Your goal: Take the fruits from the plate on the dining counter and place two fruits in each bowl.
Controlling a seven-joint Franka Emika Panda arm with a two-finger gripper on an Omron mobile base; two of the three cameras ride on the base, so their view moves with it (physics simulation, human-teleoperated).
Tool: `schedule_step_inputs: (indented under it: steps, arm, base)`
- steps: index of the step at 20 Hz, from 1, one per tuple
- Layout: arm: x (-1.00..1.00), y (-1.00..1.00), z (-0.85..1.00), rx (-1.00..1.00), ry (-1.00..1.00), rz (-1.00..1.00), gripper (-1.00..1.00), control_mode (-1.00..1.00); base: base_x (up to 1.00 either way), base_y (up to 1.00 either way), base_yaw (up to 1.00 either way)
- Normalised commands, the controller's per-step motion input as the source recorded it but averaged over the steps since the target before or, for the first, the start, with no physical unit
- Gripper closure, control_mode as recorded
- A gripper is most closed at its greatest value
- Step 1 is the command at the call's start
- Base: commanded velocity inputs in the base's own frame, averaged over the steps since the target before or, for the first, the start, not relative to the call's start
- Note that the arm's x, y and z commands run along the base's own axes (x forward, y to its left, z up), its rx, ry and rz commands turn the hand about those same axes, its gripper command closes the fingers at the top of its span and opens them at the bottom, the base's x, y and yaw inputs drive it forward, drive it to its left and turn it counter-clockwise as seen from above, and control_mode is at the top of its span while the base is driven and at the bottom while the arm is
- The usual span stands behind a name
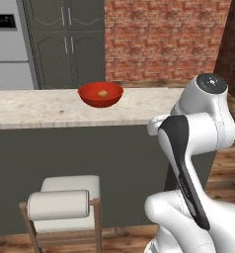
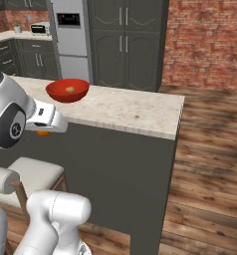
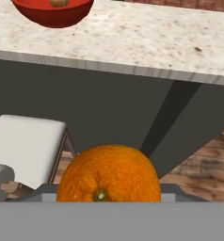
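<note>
Orange (image 3: 109, 174) clamped in pincer (image 3: 109, 197), below counter (image 3: 147, 42) edge, near red bowl (image 3: 52, 12).

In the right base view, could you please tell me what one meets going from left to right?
Robot arm with an orange tucked at its hand → red bowl holding a small tan fruit → bare end of the dining counter → wooden floor.
</note>
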Motion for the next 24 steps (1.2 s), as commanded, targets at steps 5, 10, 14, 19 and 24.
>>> schedule_step_inputs:
  steps: [5, 10, 14, 19, 24]
  arm:
    - [0.0, 0.0, 0.0, 0.0, 0.0, 0.0, 1.0, 1.0]
    - [0.0, 0.0, 0.18, -0.02, -0.01, 0.0, 1.0, -1.0]
    - [-0.08, 0.0, 0.43, -0.1, -0.02, 0.09, 1.0, -1.0]
    - [-0.32, 0.0, 0.85, 0.0, -0.28, 0.11, 1.0, -1.0]
    - [0.45, 0.05, 0.45, 0.14, -0.2, 0.09, 1.0, -1.0]
  base:
    - [0.0, 0.0, 0.0]
    - [0.0, 0.0, 0.0]
    - [0.0, 0.0, 0.0]
    - [0.0, 0.0, 0.0]
    - [0.0, 0.0, 0.0]
